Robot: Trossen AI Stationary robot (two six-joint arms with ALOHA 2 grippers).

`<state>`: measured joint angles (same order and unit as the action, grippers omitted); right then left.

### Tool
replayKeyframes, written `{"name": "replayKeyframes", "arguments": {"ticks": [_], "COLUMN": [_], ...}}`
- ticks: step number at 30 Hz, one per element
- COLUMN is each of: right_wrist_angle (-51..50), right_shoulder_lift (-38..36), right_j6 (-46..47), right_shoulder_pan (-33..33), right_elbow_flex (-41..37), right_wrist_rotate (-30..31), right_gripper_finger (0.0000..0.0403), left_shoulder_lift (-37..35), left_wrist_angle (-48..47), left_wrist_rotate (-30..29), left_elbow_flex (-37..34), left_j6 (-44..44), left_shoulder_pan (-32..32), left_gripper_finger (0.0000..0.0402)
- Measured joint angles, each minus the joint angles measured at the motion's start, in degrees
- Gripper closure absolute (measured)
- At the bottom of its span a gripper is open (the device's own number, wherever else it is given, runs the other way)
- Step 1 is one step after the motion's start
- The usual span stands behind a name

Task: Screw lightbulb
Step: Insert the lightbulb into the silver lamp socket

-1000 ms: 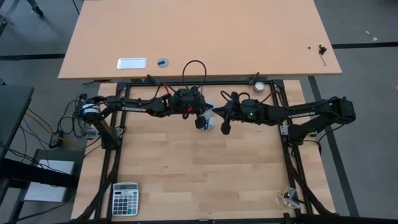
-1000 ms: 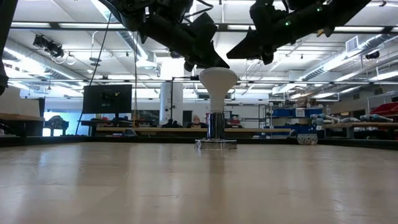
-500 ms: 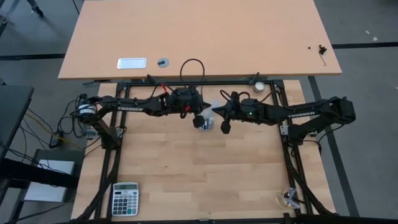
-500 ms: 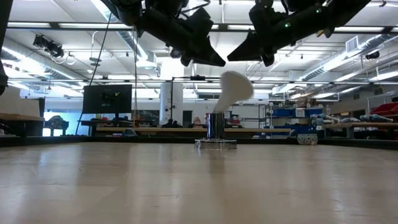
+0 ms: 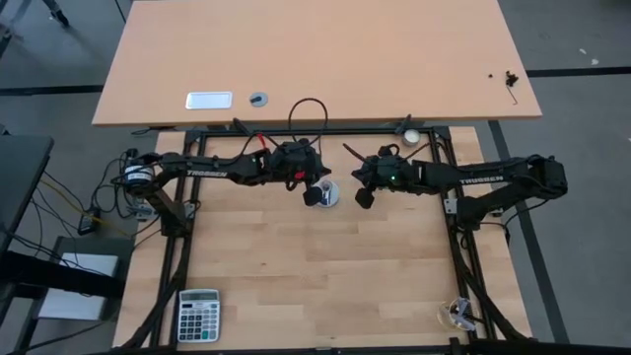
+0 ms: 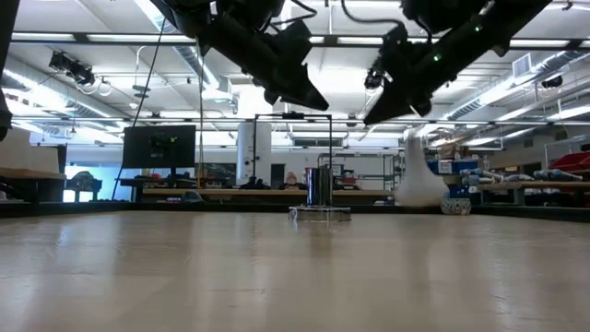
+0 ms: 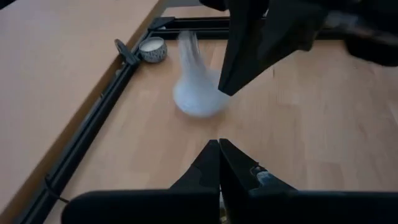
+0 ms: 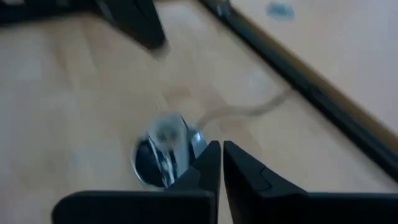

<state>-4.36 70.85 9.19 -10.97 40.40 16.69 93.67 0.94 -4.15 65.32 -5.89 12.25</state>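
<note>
The two long black robot arms (image 5: 212, 168) have white letters on their sides, thin black looping cables, a bit of red wire, a small green light, and pointy dark fingers (image 7: 214, 163).

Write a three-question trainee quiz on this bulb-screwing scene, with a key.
1. True or false: the lightbulb is seated in the socket.
2. The left pincer is: A) open around the lightbulb; B) shut, holding nothing; C) shut on the socket's cord.
3. Fill in: in the low view the lightbulb stands apart from the socket, wide end down, on the ____.

Key: 1 false; 2 B; 3 table.
</note>
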Motion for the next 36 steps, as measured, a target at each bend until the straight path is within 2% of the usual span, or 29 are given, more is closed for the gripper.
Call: {"name": "replayKeyframes", "arguments": {"ticks": [3, 5, 13, 18, 22, 27, 34, 36], "right_wrist_angle": [-4.51, -11.45, -38.63, -49.93, -57.03, -63.23, -65.77, -66.27], "right_shoulder_lift": [0.0, 0.03, 0.55, 0.55, 0.57, 0.55, 1.7, 2.69], "right_j6": [-0.04, -0.54, -4.94, -11.48, -15.15, -15.37, -15.39, -15.42], "right_shoulder_pan": [-1.43, -2.64, -8.26, -12.54, -17.16, -22.81, -27.22, -28.05], "right_elbow_flex": [0.06, 1.68, 15.16, 20.59, 21.34, 18.98, 14.92, 13.7], "right_wrist_rotate": [0.0, -0.02, 0.16, 0.21, 0.23, 1.42, 3.23, 3.22], "right_gripper_finger": [0.0349, 0.033, 0.0253, 0.0228, 0.0223, 0.0255, 0.037, 0.0392], "left_shoulder_lift": [0.21, 0.3, 0.3, 0.3, 0.3, 0.3, 0.3, 0.3], "left_wrist_angle": [0.21, 0.07, -1.57, -4.05, -5.12, 0.07, 6.6, 7.11], "left_wrist_rotate": [2.51, 3.34, 4.88, 4.88, 4.88, 6.88, 7.46, 7.46], "left_elbow_flex": [0.02, 0.02, 0.02, 0.02, -0.21, -4.53, -10.32, -10.84], "left_j6": [0.04, 0.0, -0.84, -1.4, -2.35, -1.88, 0.31, 0.35], "left_shoulder_pan": [0.02, -0.02, 0.04, 0.04, 0.04, 0.34, 0.39, 0.39], "left_gripper_finger": [0.0401, 0.0401, 0.0401, 0.0401, 0.0402, 0.0401, 0.0401, 0.0401]}}
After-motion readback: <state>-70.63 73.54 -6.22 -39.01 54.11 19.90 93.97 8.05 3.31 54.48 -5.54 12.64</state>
